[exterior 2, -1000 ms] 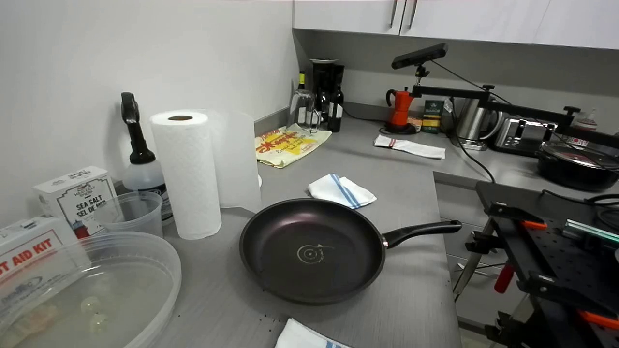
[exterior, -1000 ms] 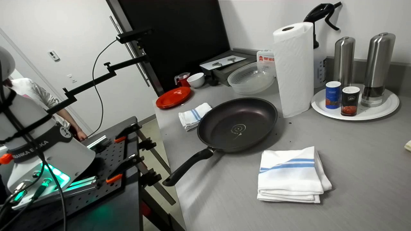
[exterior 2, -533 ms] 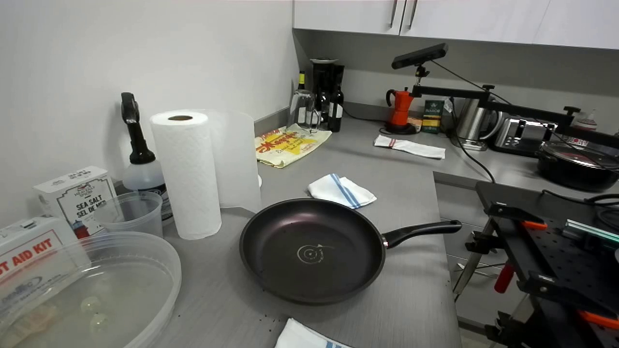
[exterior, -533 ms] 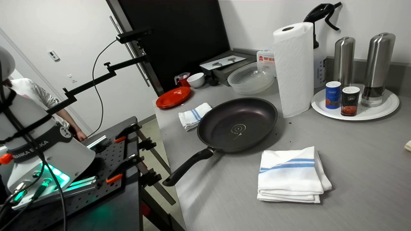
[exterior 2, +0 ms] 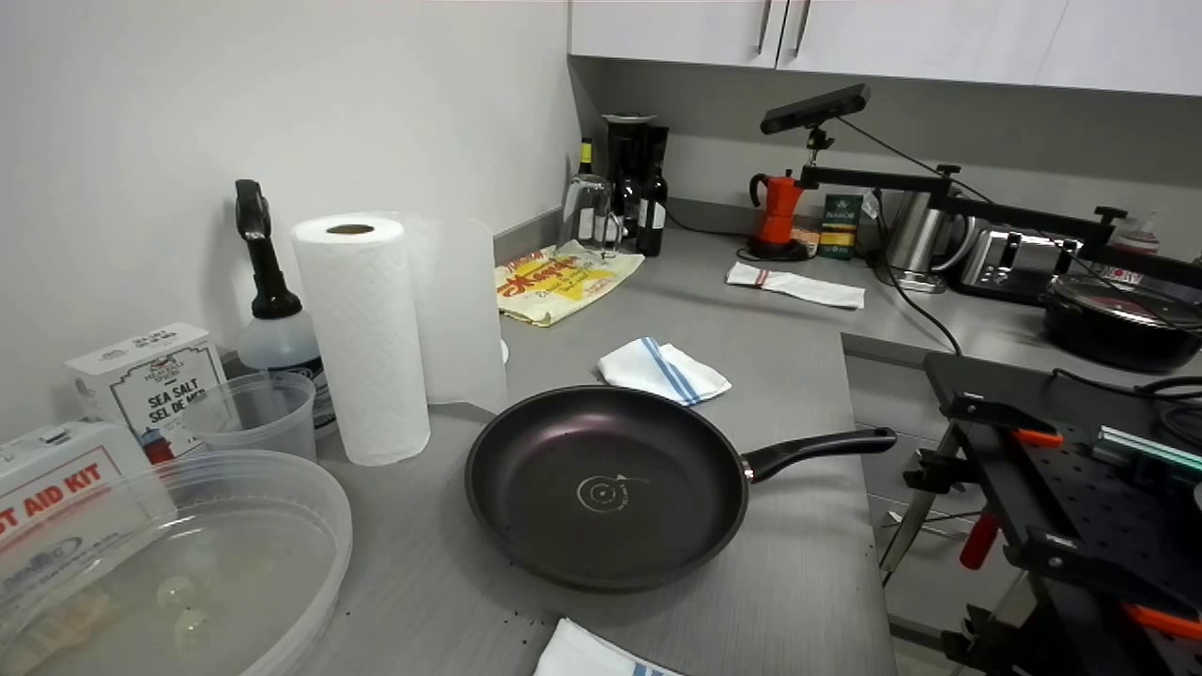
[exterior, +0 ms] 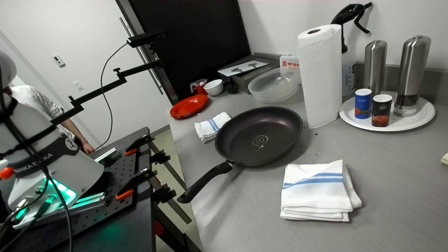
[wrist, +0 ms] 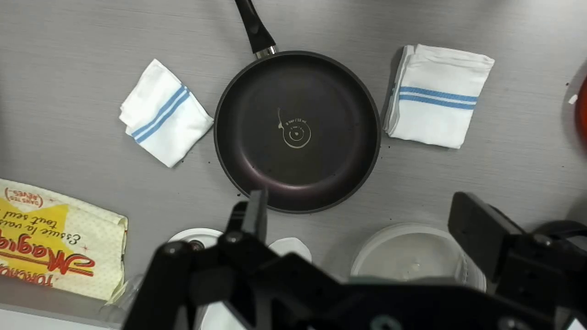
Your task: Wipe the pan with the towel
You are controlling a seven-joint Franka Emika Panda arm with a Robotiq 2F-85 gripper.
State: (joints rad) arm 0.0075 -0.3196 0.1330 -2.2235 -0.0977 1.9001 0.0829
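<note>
Wrist view: see the gripper (wrist: pixel 361 201) spread wide, gripping nothing. Find the pan (wrist: pixel 297 132) ahead on the counter (wrist: pixel 69 68), handle (wrist: pixel 254 27) pointing away, with one towel (wrist: pixel 438 98) just beside the pan at picture-right, and another towel (wrist: pixel 165 114) at picture-left. Expect a forward reach; cannot fairly judge height from overhead.

Near the wall edge of the desk (exterior 2: pixel 798 568), a white box (exterior 2: pixel 155 380) reads "SEA SALT, SEL DE MER", another box (exterior 2: pixel 61 477) "FIRST AID KIT", a cloth (wrist: pixel 59 233) "Magiq…, tout seul"; at the far edge, a green pack (exterior 2: pixel 839 223) "NABOB". The robot's base (exterior: pixel 78 171) shows "RANKA E". Print on the pan (wrist: pixel 297 133) is too small to read.
</note>
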